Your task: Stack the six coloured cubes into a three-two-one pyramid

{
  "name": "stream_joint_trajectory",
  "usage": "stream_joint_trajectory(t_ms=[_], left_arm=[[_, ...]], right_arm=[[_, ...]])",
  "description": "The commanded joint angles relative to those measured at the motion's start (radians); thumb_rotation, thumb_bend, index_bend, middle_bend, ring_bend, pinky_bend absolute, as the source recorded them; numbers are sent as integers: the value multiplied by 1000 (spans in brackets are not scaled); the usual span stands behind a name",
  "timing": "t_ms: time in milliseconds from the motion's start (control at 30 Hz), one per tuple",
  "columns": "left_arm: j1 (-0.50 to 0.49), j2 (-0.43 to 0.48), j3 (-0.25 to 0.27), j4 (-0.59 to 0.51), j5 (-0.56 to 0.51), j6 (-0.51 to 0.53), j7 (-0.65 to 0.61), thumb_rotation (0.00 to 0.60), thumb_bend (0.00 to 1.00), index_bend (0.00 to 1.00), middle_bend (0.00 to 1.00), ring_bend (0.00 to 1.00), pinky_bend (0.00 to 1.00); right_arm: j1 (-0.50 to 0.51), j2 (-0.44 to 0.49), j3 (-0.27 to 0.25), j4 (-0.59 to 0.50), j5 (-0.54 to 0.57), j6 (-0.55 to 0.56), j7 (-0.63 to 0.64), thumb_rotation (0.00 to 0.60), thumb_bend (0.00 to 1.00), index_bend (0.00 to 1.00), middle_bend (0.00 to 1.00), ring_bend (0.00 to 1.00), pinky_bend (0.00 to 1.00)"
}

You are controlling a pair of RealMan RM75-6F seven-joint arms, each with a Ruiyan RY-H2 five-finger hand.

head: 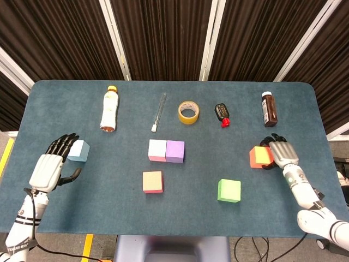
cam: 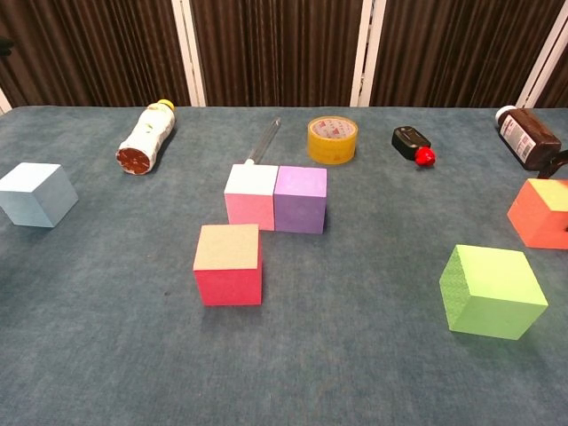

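Observation:
Six cubes stand on the blue table. The pink cube (head: pixel 157 150) and purple cube (head: pixel 175 151) touch side by side in the middle. The red cube (head: pixel 152 182) stands alone in front of them. The green cube (head: pixel 229 190) is at front right. At the right is the orange cube (head: pixel 260 156), with my right hand (head: pixel 281 154) against its right side; fingers and thumb reach around its right corners, and it rests on the table. My left hand (head: pixel 50 166) is open, its fingertips just left of the light blue cube (head: pixel 79 150). The chest view shows no hand clearly.
Along the back lie a white and orange bottle (head: pixel 109 109), a clear tube (head: pixel 159 112), a yellow tape roll (head: pixel 188 112), a black and red key fob (head: pixel 222 114) and a brown bottle (head: pixel 269 109). The table's right edge (head: pixel 322 136) is near my right hand.

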Motion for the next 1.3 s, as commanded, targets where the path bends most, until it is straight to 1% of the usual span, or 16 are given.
stream_joint_trajectory(t_ms=[33, 133, 200, 333, 433, 500, 700, 800, 867, 1033, 1300], left_arm=[[4, 2, 1, -1, 2, 5, -2, 600, 335, 32, 33, 0, 113], [9, 5, 3, 0, 5, 11, -6, 600, 335, 32, 34, 0, 113], [12, 6, 4, 2, 7, 14, -9, 600, 335, 32, 34, 0, 112], [9, 7, 7, 8, 17, 10, -8, 600, 335, 32, 34, 0, 113], [8, 6, 8, 11, 28, 14, -12, 600, 334, 32, 34, 0, 113], [7, 6, 7, 15, 32, 14, -18, 600, 334, 32, 33, 0, 112], [3, 5, 5, 40, 41, 13, -43, 600, 335, 32, 34, 0, 113], [2, 3, 6, 56, 43, 9, -61, 600, 335, 32, 33, 0, 113], [1, 1, 6, 71, 41, 6, -77, 600, 334, 32, 34, 0, 113], [-2, -10, 7, 106, 36, -5, -110, 600, 334, 32, 33, 0, 112], [-10, -25, 8, 146, 38, -16, -146, 600, 334, 32, 34, 0, 113]], right_arm=[[8, -9, 13, -6, 12, -2, -19, 600, 244, 564, 277, 148, 223], [11, 17, 34, -71, 10, 14, -23, 600, 244, 590, 277, 148, 223], [19, 51, 52, -139, 10, 16, -21, 600, 244, 590, 277, 148, 223], [60, 101, 89, -247, 44, -17, -47, 600, 245, 588, 277, 148, 223], [112, 100, 108, -291, 96, -45, -107, 600, 244, 582, 277, 148, 223], [151, 77, 118, -302, 143, -53, -151, 600, 244, 581, 277, 148, 223], [243, -18, 134, -301, 271, -30, -255, 600, 244, 575, 277, 148, 223], [276, -63, 138, -282, 334, -20, -284, 600, 245, 571, 277, 148, 223], [290, -91, 137, -268, 357, -8, -296, 600, 245, 568, 277, 148, 223], [304, -147, 135, -238, 377, 14, -299, 600, 244, 557, 277, 148, 223], [312, -229, 127, -171, 368, 34, -295, 600, 245, 533, 277, 148, 223]])
